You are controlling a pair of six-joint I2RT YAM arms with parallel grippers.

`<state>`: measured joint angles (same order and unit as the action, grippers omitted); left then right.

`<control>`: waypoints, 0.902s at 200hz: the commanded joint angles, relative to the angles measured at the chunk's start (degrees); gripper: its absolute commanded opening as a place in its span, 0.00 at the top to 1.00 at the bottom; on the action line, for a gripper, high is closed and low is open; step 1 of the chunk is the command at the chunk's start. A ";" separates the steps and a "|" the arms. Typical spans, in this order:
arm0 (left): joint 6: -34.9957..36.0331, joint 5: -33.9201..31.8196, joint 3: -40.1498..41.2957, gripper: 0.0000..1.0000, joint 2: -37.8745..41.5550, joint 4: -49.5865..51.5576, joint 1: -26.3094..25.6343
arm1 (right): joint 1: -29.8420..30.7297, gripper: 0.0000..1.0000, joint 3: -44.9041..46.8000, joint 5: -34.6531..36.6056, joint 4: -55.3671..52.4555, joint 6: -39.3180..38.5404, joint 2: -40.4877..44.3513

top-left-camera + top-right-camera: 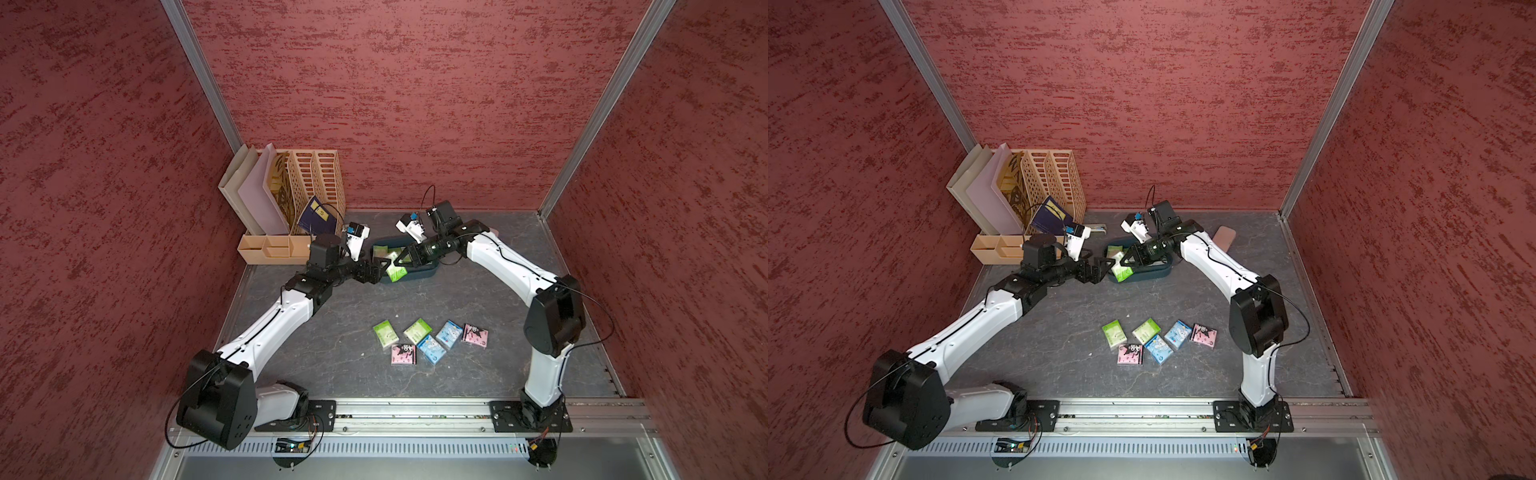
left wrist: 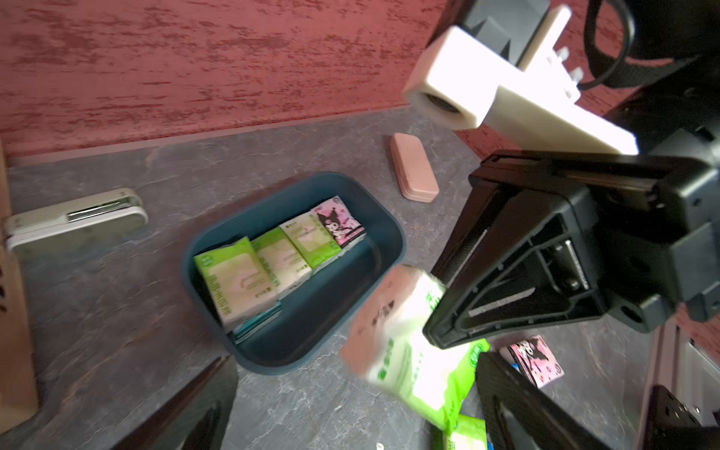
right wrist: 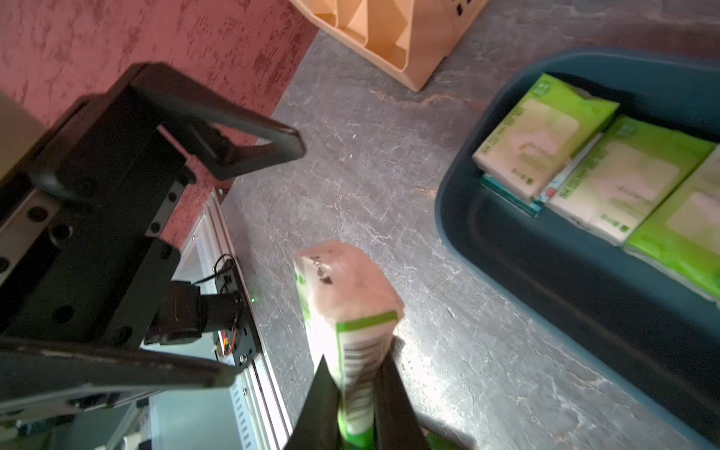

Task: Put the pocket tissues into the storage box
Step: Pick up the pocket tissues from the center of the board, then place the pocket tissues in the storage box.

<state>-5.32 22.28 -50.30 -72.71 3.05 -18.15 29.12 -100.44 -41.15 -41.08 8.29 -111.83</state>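
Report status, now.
Left gripper open. Right gripper shut on green-and-white plastic tissue packet near dark teal plastic storage box. Six packets loose on table. Left gripper close alongside.

Both top views high overhead, whole table (image 1: 340,316); wrist views close and low, both on the storage box (image 2: 311,319)

Beige slotted file organizer (image 1: 316,183) upright in far left corner of table (image 1: 332,365). Cream and lilac folders (image 1: 253,195) lean in its left slots; dark blue booklet (image 1: 318,216) tilted in front of the slotted dividers. Low compartment tray (image 1: 270,249) at its front. White-grey stapler (image 2: 78,218) lies flat just beside organizer. Pink rounded case (image 2: 414,166) lies flat near back wall, well apart from stapler. Red textured walls (image 1: 415,83). Aluminium rail (image 1: 415,411) along near edge.
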 commanded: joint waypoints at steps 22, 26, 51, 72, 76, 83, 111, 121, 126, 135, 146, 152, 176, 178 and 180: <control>-3.74 -2.95 0.91 0.00 0.96 -2.26 2.08 | -2.44 1.00 -5.82 4.63 6.01 15.20 -10.10; -3.86 -2.93 0.99 0.00 0.90 -2.12 2.15 | -2.68 1.00 -6.22 4.75 6.28 16.04 -10.88; -4.35 -3.27 1.69 0.00 1.23 -1.98 2.81 | -3.83 1.00 -8.23 5.90 8.81 18.90 -14.20; -4.13 -3.47 1.92 0.00 1.52 -1.14 3.34 | -4.90 1.00 -9.98 7.04 9.35 19.38 -16.62; -4.04 -3.37 1.91 0.00 1.56 -0.91 3.45 | -5.09 1.00 -10.32 7.06 9.35 19.48 -17.21; -3.93 -3.24 1.88 0.00 1.56 -0.54 3.56 | -5.29 1.00 -11.00 7.18 9.30 19.57 -18.07; -3.88 -3.12 1.96 0.00 1.49 -0.12 4.09 | -5.66 1.00 -13.46 8.05 9.63 19.87 -20.78; -3.82 -3.04 2.05 0.00 1.21 -0.19 4.22 | -5.66 1.00 -14.87 8.15 9.32 20.36 -22.08; -3.82 -3.04 2.05 0.00 1.00 -0.23 4.18 | -5.66 1.00 -15.67 8.06 9.13 20.49 -22.66; -3.98 -2.95 1.95 0.00 0.74 -0.24 4.18 | -5.70 1.00 -16.67 7.91 8.97 20.69 -23.92; -4.25 -2.78 2.03 0.00 0.46 -0.52 4.19 | -5.60 1.00 -17.60 8.08 8.80 20.90 -24.93; -4.50 -2.64 2.05 0.00 0.33 -0.67 4.18 | -5.67 0.99 -17.91 8.02 8.69 20.91 -25.46; -4.64 -2.51 2.25 0.00 0.21 -0.87 4.18 | -5.59 0.96 -18.30 7.37 9.28 21.45 -26.77; -4.57 -2.51 2.23 0.00 0.16 -0.83 4.18 | -5.58 0.96 -18.30 7.21 9.51 21.55 -26.81; -4.53 -2.44 2.23 0.00 0.12 -0.85 4.18 | -5.57 0.96 -18.27 7.04 9.70 21.65 -26.85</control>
<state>-9.61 19.27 -48.82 -72.36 2.59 -14.41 23.42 -116.99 -34.02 -33.01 28.82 -137.29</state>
